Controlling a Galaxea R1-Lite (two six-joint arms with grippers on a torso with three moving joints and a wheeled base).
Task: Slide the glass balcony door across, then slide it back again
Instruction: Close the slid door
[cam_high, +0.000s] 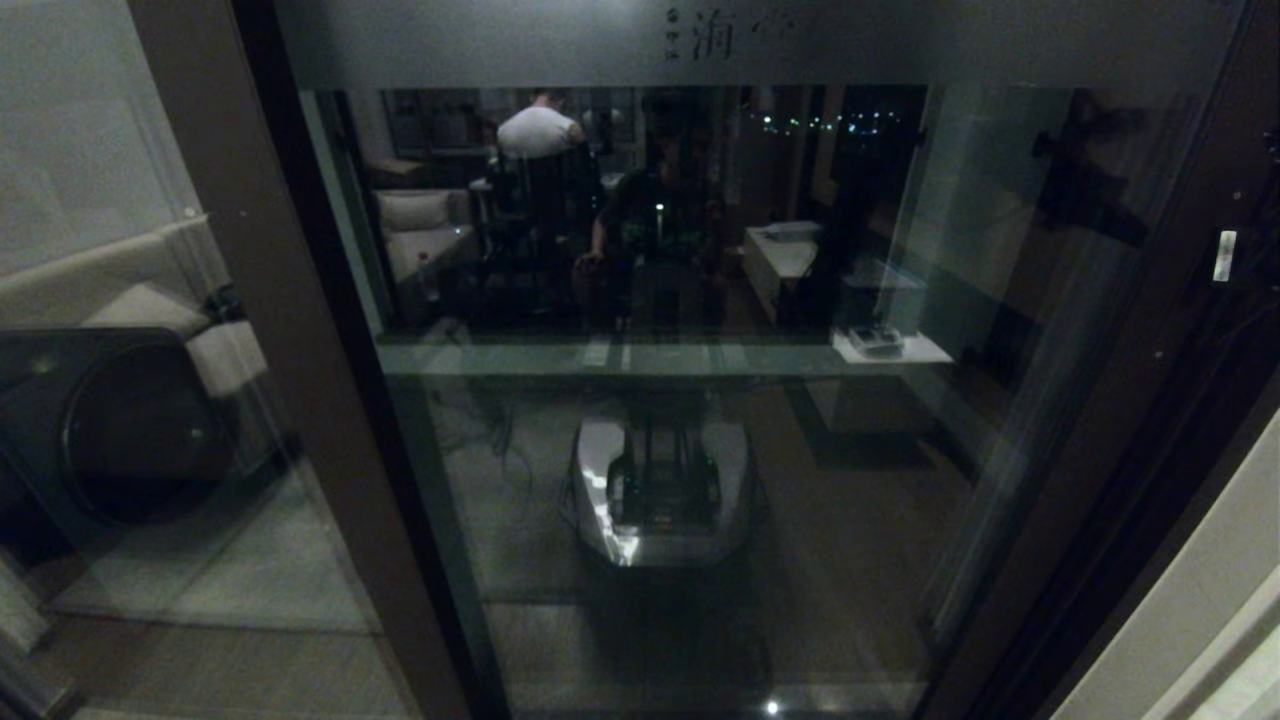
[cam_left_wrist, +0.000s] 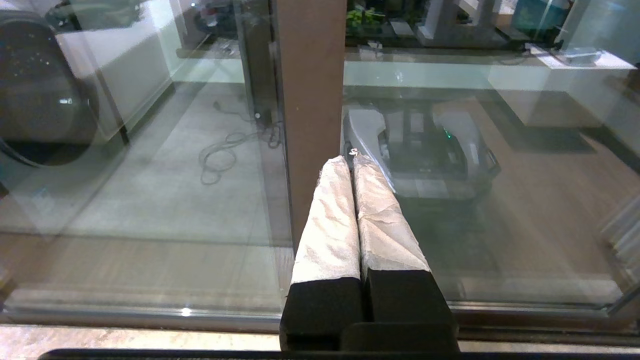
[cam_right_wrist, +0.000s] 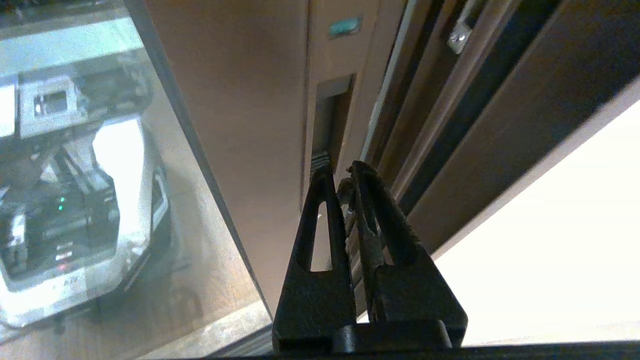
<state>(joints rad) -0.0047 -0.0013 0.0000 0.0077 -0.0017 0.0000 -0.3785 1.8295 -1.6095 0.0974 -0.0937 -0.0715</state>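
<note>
The right hand (cam_right_wrist: 342, 172), ribbed black fingers pressed together, points its tips at the narrow recessed handle (cam_right_wrist: 330, 117) in the glass balcony door (cam_high: 660, 400)'s smooth brown stile. The left hand (cam_left_wrist: 352, 162), cloth-wrapped fingers pressed together, faces the door's other brown stile (cam_left_wrist: 310, 100).

A home at night, seen from indoors at the edge of a balcony. The glass balcony door (cam_high: 680, 400) in its dark brown frame mirrors a living room: a pale sofa (cam_high: 420, 235), a low white cabinet (cam_high: 785, 255), a wooden floor and two people. Beyond the glass lies a tiled floor (cam_left_wrist: 165, 200) with a loose cable (cam_left_wrist: 225, 152) and a front-loading washing machine (cam_high: 110, 420).
</note>
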